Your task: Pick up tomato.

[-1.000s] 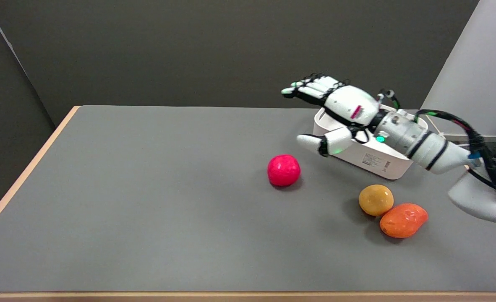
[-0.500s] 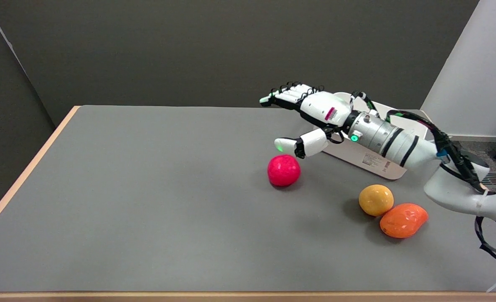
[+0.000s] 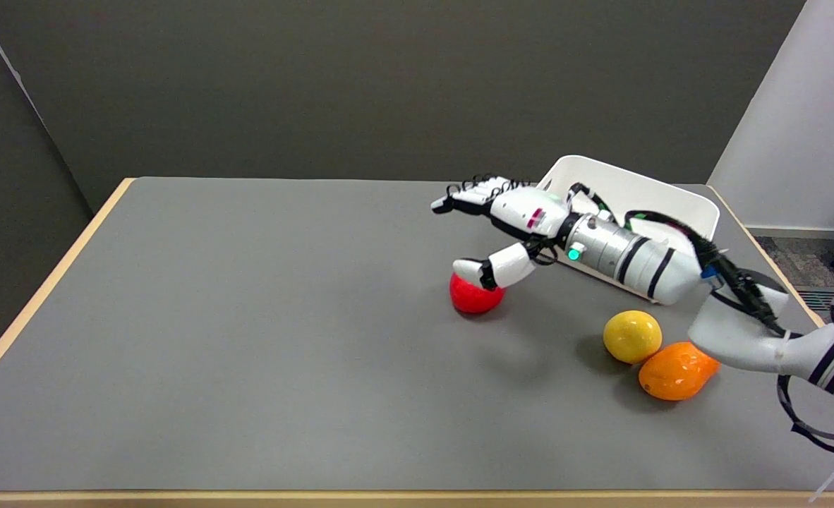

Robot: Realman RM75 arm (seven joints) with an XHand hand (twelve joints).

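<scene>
The red tomato (image 3: 473, 298) lies on the grey table (image 3: 248, 339), right of its middle. My right hand (image 3: 505, 222) hovers just above and behind it, palm facing down, holding nothing. Its thumb (image 3: 491, 269) hangs right over the tomato's top and hides the upper part; I cannot tell whether it touches. The other fingers (image 3: 470, 197) stretch out to the left, well behind the tomato and apart from the thumb.
A white bin (image 3: 629, 190) stands at the back right, partly behind my forearm. A yellow round fruit (image 3: 631, 336) and an orange fruit (image 3: 677, 370) lie touching each other at the front right. The table's wooden edge runs along the left.
My right hand has moved left and down from over the bin to just above the tomato. Its fingers remain spread. The tomato and the other fruits have stayed put.
</scene>
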